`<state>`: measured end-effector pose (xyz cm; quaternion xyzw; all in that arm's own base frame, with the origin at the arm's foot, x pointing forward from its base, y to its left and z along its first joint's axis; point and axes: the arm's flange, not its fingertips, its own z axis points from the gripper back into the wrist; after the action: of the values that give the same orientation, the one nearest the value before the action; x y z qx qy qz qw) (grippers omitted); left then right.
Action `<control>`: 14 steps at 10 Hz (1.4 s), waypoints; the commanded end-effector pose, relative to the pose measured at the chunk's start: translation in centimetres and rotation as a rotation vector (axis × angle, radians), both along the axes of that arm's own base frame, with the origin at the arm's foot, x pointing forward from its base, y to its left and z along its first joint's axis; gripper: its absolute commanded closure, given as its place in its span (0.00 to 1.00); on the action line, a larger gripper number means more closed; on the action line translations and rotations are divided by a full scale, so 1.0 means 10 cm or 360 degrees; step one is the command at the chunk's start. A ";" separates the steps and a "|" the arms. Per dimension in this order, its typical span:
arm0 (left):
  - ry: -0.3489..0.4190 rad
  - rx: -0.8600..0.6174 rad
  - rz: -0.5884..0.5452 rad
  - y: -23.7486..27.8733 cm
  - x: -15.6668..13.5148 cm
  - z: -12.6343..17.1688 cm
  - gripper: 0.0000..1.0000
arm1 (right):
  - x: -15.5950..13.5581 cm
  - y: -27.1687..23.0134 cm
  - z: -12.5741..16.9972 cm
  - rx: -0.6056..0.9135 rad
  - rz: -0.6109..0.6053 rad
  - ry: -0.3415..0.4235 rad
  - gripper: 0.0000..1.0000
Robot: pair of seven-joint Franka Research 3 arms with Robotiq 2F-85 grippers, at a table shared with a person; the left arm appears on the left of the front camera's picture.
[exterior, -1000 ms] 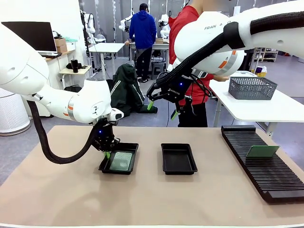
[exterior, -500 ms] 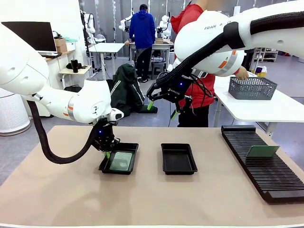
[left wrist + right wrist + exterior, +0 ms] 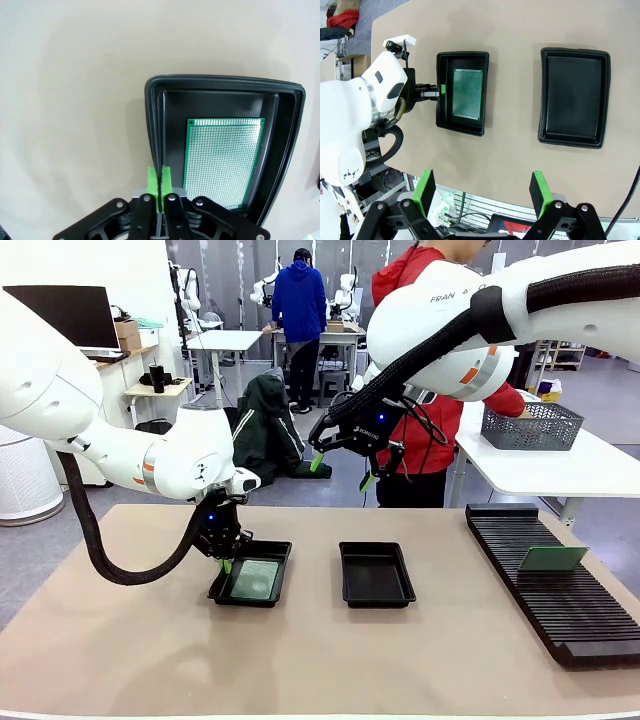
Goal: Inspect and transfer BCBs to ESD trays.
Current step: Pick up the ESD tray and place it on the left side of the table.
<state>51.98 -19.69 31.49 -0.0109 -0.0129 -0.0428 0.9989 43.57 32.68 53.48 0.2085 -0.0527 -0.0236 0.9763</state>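
Two black ESD trays lie on the tan table. The left tray (image 3: 250, 601) (image 3: 220, 80) (image 3: 462, 131) holds a green BCB (image 3: 254, 578) (image 3: 222, 160) (image 3: 467, 93) flat on its floor. My left gripper (image 3: 225, 562) (image 3: 160, 181) is shut, its green pads pinching that tray's outer rim. The right tray (image 3: 346, 575) (image 3: 575, 97) is bare inside. High above the trays hangs my right gripper (image 3: 341, 471) (image 3: 482, 192), open and holding nothing. Another BCB (image 3: 552, 558) stands on edge in the rack.
A long black slotted rack (image 3: 560, 610) runs along the table's right side. Behind the table a person in a red top reaches to a grey basket (image 3: 530, 425) on a white side table. Bare tabletop lies in front of the trays.
The person behind has leaned to the right toward the grey basket. Both arms and the trays have stayed put.
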 end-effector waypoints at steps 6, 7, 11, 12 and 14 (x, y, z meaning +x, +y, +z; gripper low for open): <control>-0.0006 -0.0064 -0.0026 0.12 -0.04 0.13 0.97 | 0.01 0.02 0.00 -0.0020 -0.0028 0.0002 0.00; -0.0002 -0.0116 -0.0049 0.19 -0.05 0.18 0.97 | 0.01 0.02 0.00 -0.0020 -0.0028 0.0002 0.00; -0.0029 -0.0273 -0.0069 0.43 -0.04 0.33 0.97 | 0.01 0.02 0.00 -0.0020 -0.0028 0.0002 0.00; -0.0036 -0.0300 -0.0072 0.52 -0.05 0.35 0.97 | 0.01 0.02 0.00 -0.0020 -0.0028 0.0002 0.00; -0.0031 -0.0378 -0.0080 0.82 -0.07 0.44 0.97 | 0.01 0.02 0.00 -0.0020 -0.0028 0.0002 0.00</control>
<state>52.31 -13.47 35.57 -0.1060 -0.0326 -0.0587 0.9921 43.58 32.68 53.48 0.2085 -0.0527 -0.0236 0.9763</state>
